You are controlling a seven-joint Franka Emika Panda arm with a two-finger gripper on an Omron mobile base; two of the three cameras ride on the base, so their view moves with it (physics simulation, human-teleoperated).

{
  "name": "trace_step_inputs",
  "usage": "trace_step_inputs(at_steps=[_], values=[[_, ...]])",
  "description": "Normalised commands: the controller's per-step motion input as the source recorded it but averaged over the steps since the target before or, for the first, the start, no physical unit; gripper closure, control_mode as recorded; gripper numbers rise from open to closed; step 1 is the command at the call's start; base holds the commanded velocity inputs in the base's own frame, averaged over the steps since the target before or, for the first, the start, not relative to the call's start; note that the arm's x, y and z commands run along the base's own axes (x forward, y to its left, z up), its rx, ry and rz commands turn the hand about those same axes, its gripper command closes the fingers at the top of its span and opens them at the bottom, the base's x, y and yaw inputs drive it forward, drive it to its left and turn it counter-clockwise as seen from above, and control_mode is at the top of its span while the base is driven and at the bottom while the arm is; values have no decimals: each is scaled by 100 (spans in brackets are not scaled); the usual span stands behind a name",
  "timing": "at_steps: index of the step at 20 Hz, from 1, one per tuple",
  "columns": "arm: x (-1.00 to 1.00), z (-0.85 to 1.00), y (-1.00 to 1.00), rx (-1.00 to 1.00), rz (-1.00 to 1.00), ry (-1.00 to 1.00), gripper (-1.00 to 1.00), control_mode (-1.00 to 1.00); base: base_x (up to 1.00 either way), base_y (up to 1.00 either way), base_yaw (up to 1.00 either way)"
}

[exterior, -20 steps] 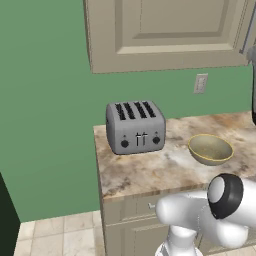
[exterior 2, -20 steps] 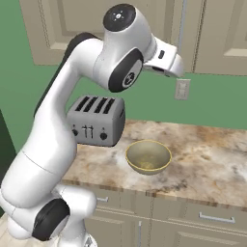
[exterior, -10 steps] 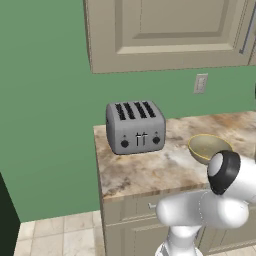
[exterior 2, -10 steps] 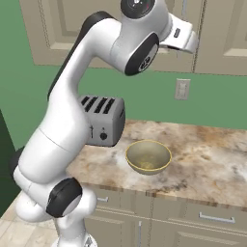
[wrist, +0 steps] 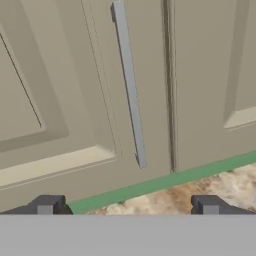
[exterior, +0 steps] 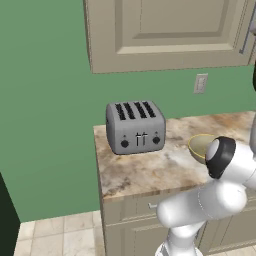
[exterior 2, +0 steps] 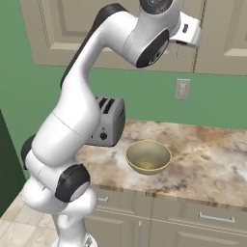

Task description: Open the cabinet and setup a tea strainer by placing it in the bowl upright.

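Cabinet [wrist: 75, 100] up on the wall, beige raised-panel door shut, long grey bar handle [wrist: 129, 85] near its right edge; end effector [wrist: 127, 205] raised before it, spread wide, holding nothing; olive-tan bowl [exterior 2: 148, 157] sits on the counter [exterior 2: 202, 164] below.

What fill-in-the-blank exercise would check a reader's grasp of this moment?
1. The cabinet door is ____.
2. The end effector faces the door's long grey ____.
3. The bowl sits on the counter, and inside it is ____.
4. The grey appliance beside the bowl is a ____.

Missing words: closed; handle; empty; toaster
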Motion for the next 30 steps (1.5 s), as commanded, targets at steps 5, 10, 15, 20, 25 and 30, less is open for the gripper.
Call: trace_step_inputs(at_steps=[5,10,15,20,25,30], values=[[38,-2,-11,0,2,-1,-100,-100,0,0,0],[51,-11,-23,0,0,0,-100,-100,0,0,0],[43,-3,-13,2,0,0,-100,-100,0,0,0],[31,-3,-2,1,4,0,-100,-100,0,0,0],[27,-4,-5,0,4,0,-100,-100,0,0,0],[18,-1,-32,0,0,0,-100,-100,0,0,0]])
